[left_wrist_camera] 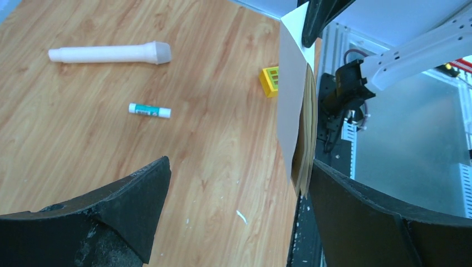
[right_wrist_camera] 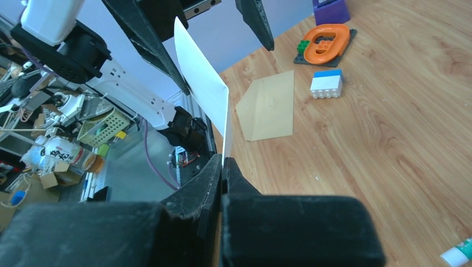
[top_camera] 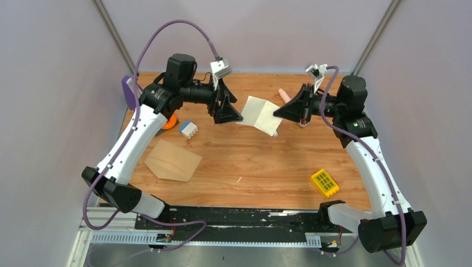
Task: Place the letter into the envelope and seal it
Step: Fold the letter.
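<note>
The letter (top_camera: 259, 114), a pale folded sheet, hangs in the air over the middle back of the table. My right gripper (top_camera: 276, 113) is shut on its right edge; in the right wrist view the sheet (right_wrist_camera: 203, 78) rises straight out of the pinched jaws (right_wrist_camera: 224, 162). My left gripper (top_camera: 236, 117) is open at the sheet's left edge. In the left wrist view the letter (left_wrist_camera: 292, 100) stands edge-on just inside the right-hand finger (left_wrist_camera: 356, 206), with the other finger far off it. The tan envelope (top_camera: 172, 161) lies flat on the table at the front left, apart from both grippers.
A blue-and-white block (top_camera: 188, 129) and an orange ring (right_wrist_camera: 325, 40) on a dark plate sit at the left. A yellow block (top_camera: 324, 183) lies front right. A white tube (left_wrist_camera: 108, 53) and a small glue stick (left_wrist_camera: 149, 110) lie at the back.
</note>
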`<move>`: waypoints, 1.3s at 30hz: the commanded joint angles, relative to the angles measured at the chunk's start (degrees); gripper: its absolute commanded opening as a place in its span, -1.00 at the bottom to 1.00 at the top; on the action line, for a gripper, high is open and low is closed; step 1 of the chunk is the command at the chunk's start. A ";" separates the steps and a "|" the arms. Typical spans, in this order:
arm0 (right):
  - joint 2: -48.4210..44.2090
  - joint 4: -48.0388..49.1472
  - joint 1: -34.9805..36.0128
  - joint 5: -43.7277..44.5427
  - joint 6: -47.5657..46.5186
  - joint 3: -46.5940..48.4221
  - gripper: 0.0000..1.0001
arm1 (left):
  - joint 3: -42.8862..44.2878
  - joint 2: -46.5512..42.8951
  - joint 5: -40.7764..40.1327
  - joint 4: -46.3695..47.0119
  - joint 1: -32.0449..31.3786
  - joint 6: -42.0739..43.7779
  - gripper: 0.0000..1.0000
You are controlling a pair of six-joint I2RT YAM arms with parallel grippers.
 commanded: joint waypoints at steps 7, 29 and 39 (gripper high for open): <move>0.15 4.57 0.02 -2.49 2.73 0.80 -1.00 | 1.62 0.81 5.95 2.02 -1.97 -1.19 0.52; 7.10 -32.12 8.12 8.65 -38.69 16.42 0.71 | 5.95 1.68 -10.73 -15.60 -8.56 17.56 -1.00; 10.82 -38.73 15.22 18.65 -45.31 16.07 0.32 | 5.75 1.32 -13.60 -18.50 -10.23 20.99 -1.00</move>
